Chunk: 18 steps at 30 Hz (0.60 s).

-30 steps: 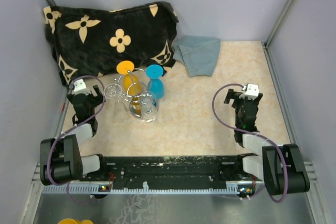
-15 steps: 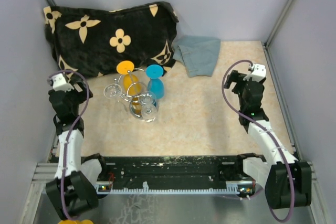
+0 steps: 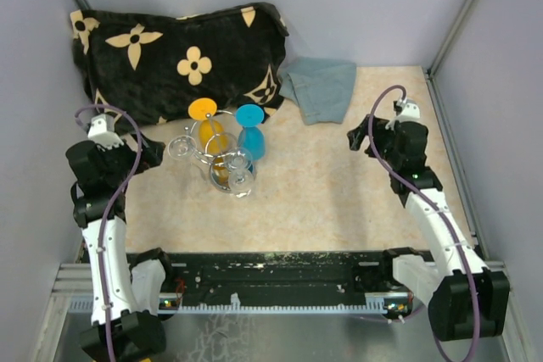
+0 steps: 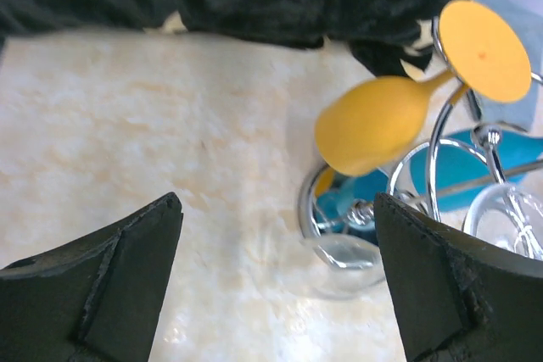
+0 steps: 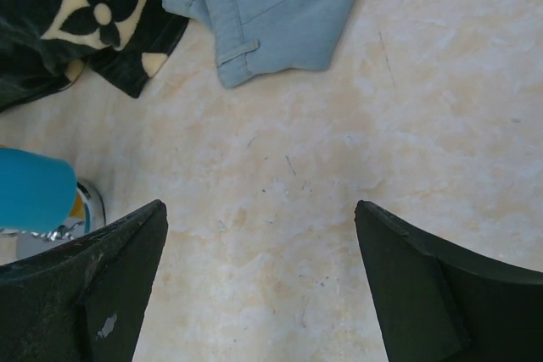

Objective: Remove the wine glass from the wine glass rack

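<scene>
The left gripper (image 3: 147,152) hovers near the wine glass rack (image 4: 305,205), on its left side, with fingers spread wide and nothing between them. An orange wine glass (image 3: 211,136), a blue wine glass (image 3: 252,143) and clear glasses (image 3: 241,178) sit on the rack. Well to the right of the rack, the right gripper (image 3: 360,138) is also spread and empty.

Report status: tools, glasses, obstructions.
Both open: left tool facing rack, right tool empty. On rack: orange glass, blue glass. Nothing blocking left tool.
</scene>
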Motion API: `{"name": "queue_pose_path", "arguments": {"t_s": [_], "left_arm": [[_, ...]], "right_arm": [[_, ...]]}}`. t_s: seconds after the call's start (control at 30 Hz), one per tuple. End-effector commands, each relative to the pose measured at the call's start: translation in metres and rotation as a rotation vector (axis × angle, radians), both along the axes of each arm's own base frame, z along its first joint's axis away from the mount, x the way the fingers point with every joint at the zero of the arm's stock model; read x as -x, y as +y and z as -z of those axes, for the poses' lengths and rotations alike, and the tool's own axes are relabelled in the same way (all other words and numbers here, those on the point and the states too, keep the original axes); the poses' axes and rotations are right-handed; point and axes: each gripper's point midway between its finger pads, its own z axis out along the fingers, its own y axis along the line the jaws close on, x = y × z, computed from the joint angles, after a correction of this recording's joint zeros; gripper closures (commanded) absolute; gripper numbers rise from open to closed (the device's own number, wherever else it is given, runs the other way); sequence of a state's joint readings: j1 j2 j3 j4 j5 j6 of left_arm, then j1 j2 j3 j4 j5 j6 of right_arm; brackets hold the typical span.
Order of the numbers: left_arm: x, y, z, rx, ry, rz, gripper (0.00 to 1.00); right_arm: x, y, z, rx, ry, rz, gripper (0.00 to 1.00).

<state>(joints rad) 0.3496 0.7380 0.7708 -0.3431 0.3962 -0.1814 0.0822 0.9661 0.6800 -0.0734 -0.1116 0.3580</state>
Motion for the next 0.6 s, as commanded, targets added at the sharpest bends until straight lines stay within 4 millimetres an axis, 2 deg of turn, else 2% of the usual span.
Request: {"name": "queue_pose_path", "arguments": {"t_s": [0.0, 0.17, 0.27, 0.37, 0.57], "left_arm": [[0.014, -0.028, 0.023, 0.166, 0.121, 0.086, 0.02], [0.012, -0.042, 0.020, 0.237, 0.129, 0.160, 0.04], [0.013, -0.049, 0.015, 0.275, 0.137, 0.193, 0.04], [0.010, -0.043, 0.008, 0.278, 0.147, 0.153, 0.04], [0.001, -0.015, -0.007, 0.210, 0.159, 0.015, 0.04]], "right_arm": [[-0.012, 0.015, -0.042, -0.078, -0.055, -0.061, 0.09], [-0.027, 0.038, -0.046, -0.182, -0.016, -0.141, 0.14], [-0.034, 0.043, -0.044, -0.198, 0.015, -0.165, 0.14], [-0.040, 0.044, -0.043, -0.186, 0.059, -0.173, 0.14], [-0.047, 0.042, -0.053, -0.162, 0.129, -0.163, 0.14]]}}
